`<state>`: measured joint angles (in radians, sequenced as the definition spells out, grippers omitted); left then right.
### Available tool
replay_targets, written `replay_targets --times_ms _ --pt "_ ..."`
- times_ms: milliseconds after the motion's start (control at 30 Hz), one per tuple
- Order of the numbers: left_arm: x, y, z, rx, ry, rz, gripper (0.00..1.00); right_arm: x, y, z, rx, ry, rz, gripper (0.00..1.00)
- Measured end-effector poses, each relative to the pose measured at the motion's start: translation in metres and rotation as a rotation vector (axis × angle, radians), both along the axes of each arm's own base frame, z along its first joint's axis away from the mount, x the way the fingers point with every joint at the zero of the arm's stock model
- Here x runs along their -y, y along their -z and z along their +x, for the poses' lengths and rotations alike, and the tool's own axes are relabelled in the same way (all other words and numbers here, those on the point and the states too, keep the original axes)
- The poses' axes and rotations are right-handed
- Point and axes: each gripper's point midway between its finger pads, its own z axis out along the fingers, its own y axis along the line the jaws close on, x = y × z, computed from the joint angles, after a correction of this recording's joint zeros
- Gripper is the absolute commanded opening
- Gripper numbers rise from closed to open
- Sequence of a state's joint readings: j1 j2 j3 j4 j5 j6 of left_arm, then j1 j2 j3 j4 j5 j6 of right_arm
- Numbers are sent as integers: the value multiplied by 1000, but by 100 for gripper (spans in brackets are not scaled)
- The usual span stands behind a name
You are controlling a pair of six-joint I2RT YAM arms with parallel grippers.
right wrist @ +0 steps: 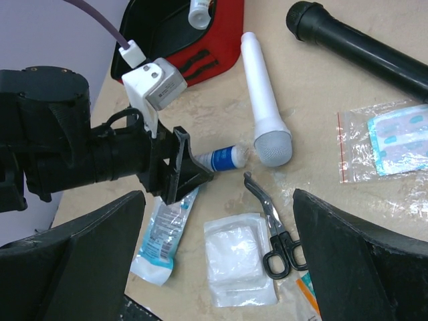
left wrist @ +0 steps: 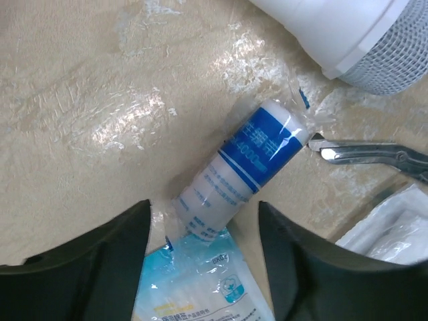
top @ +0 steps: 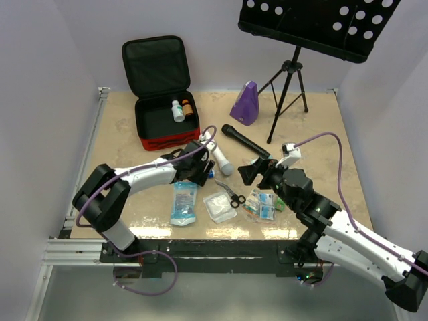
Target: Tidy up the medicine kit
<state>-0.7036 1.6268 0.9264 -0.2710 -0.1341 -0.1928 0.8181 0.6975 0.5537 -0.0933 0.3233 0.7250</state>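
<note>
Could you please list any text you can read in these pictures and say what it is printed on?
"4000mm", with Chinese characters I cannot make out: blue band of the white bandage roll in clear wrap.
Pale blue flat packet: print too small to read.
No other text is legible.

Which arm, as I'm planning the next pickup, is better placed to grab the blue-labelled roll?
Left. The left end effector, open, straddles the roll; the right end effector hangs farther off, beyond the scissors.
</note>
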Motion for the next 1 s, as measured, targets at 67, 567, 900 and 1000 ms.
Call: replay_targets --times_ms 67,567,900,1000 --pt "2 -3 2 6 2 -1 80 0 0 0 0 0 1 98" --pt "21 12 12 -34 104 15 59 0 0 0 -1 1 0 98" --pt "20 -15 7 -15 98 -52 22 0 1 0 -2 0 -1 98" --pt "15 -57 14 78 55 -141 23 0 0 0 -1 0 1 98"
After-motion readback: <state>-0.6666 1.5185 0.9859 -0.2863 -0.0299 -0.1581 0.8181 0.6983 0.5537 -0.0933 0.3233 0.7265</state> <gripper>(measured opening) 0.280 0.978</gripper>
